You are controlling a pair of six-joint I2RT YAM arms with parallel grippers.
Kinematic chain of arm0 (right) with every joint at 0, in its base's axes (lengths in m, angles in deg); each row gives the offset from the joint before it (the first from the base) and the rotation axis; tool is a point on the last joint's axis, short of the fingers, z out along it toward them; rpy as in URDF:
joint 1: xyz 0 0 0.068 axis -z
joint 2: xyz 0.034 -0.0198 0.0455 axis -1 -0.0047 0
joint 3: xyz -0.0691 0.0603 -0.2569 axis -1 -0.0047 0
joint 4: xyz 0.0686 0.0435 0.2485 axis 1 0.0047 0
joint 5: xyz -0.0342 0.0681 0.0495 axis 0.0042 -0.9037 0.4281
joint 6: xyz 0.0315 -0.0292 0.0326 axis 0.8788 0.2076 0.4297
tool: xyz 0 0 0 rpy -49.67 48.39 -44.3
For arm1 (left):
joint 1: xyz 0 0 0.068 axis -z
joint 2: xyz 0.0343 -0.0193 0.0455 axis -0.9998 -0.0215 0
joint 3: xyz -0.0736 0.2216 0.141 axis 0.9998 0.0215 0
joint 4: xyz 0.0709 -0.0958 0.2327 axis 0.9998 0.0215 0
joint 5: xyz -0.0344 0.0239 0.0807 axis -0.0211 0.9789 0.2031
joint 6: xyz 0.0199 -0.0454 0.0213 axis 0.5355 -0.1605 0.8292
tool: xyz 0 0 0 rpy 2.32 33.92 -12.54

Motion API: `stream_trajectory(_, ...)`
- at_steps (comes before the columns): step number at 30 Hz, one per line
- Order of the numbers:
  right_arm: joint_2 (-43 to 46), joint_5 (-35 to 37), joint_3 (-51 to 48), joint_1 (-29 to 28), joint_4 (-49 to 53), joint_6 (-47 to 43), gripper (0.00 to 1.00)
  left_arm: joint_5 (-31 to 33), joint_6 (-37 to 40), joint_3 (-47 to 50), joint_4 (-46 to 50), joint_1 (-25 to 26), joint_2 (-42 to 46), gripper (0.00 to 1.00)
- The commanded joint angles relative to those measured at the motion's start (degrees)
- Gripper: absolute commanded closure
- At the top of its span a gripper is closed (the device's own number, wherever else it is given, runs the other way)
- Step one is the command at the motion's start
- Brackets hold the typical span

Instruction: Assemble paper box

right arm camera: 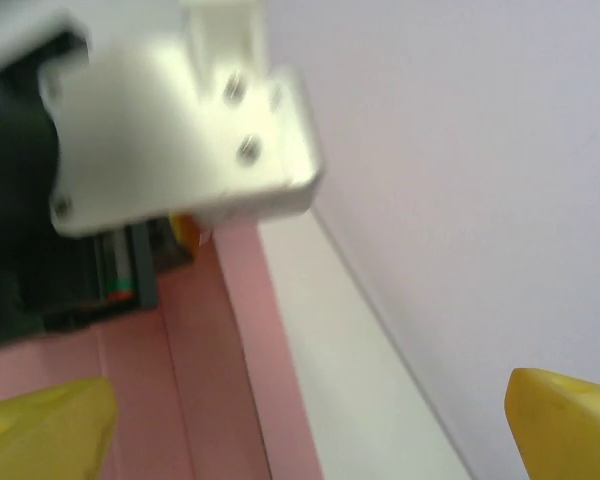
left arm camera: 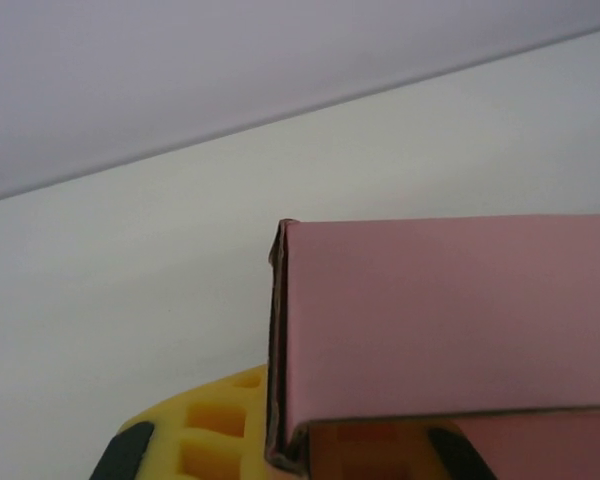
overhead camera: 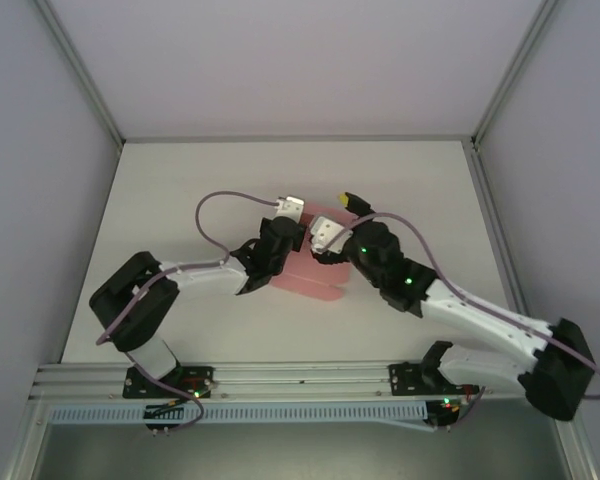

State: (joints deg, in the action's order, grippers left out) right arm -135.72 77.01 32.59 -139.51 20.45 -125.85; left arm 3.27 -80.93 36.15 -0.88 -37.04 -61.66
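Card, pink and thin, sits at the middle of the top view: the paper box (overhead camera: 310, 277) lies on the white table (overhead camera: 180, 190), between the two wrists and partly under them. The left arm (overhead camera: 195, 272) comes in from the lower left of that frame and the right arm (overhead camera: 470, 315) from the lower right, their ends close together over the box's upper edge.

In the left wrist view the box takes the lower right of the frame as a folded panel, its creased corner standing up near the centre. The left gripper (left arm camera: 325, 455) is closed tight on the card at the bottom edge, one yellow finger (left arm camera: 215, 430) showing just left of the fold.

In the right wrist view the right gripper (right arm camera: 300, 430) stands wide apart, its yellow fingertips (right arm camera: 565, 425) in the two lower corners, gripping nothing. Pink card lies flat at lower left with bare table beside it. A blurred white bracket (right arm camera: 180, 130) on the other wrist sits at upper left
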Motion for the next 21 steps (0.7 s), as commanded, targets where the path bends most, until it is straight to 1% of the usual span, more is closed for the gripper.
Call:
stream_trajectory(1,7.97,-10.04,0.51,0.01,1.36,6.04,0.00,-0.09,-5.61,-0.33,7.42,-1.29,3.87,1.00)
stream_trajectory(4,14.00,-10.42,0.44,0.41,0.81,12.91,0.00,-1.25,-7.46,-0.07,10.36,-1.77,5.95,1.00)
stream_trajectory(5,15.17,-7.93,1.01,0.67,1.17,15.59,0.00,-1.37,-7.99,0.45,10.66,-1.80,6.63,1.00)
stream_trajectory(7,15.29,1.53,3.33,1.78,2.93,20.91,0.00,-2.07,-8.74,1.62,10.41,-1.81,8.46,1.00)
stream_trajectory(8,14.43,8.01,4.78,3.23,4.85,23.79,0.00,-2.49,-8.83,2.53,9.96,-1.76,9.55,1.00)
stream_trajectory(9,13.46,11.54,6.27,5.02,7.58,25.84,0.00,-2.81,-9.16,3.04,9.99,-1.86,10.37,1.00)
stream_trajectory(10,12.06,12.49,7.86,7.41,11.36,27.43,0.00,-2.86,-9.84,3.39,10.45,-1.80,11.04,1.00)
stream_trajectory(13,6.85,8.68,12.12,13.97,21.70,33.47,0.00,-4.02,-10.46,4.01,10.92,-1.83,12.64,1.00)
stream_trajectory(15,3.48,3.10,13.76,17.81,25.88,35.89,0.00,-4.12,-10.96,4.64,10.92,-1.87,13.51,1.00)
stream_trajectory(16,1.81,-1.25,14.00,19.47,26.83,36.17,0.00,-4.12,-10.85,4.81,10.88,-1.88,13.92,1.00)
stream_trajectory(18,-0.67,-6.56,13.58,20.79,27.07,36.37,0.00,-3.98,-10.78,5.13,10.84,-1.91,14.30,1.00)
stream_trajectory(21,-4.07,-13.66,13.07,21.04,27.12,35.28,0.00,-4.11,-10.57,5.22,11.10,-2.06,14.64,1.00)
